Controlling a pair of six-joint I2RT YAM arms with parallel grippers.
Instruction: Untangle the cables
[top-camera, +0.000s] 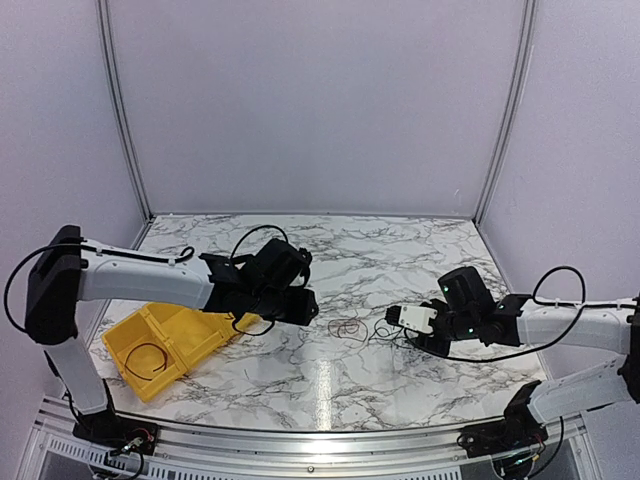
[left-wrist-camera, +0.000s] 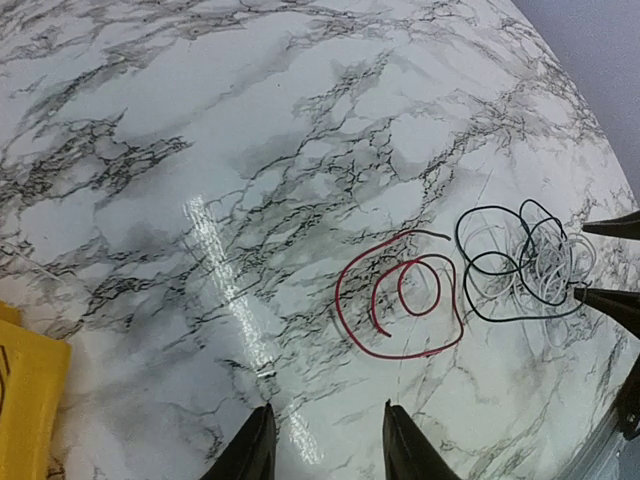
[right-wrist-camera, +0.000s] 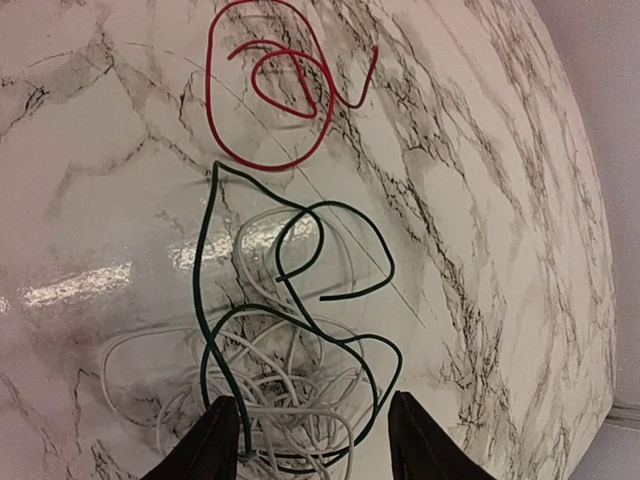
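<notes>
The cables lie mid-table. A thin red wire lies in a loose coil on its own; it shows in the left wrist view and the right wrist view. Just right of it, a dark green wire is wound through a tangle of white wires, which also shows in the left wrist view. My right gripper is open, its fingers straddling the right edge of this tangle. My left gripper is open and empty above bare marble, short of the red coil.
A yellow bin sits at the near left with a black wire loop inside; its corner shows in the left wrist view. The right gripper's fingertips show at the tangle's right side. Pale walls enclose the marble table.
</notes>
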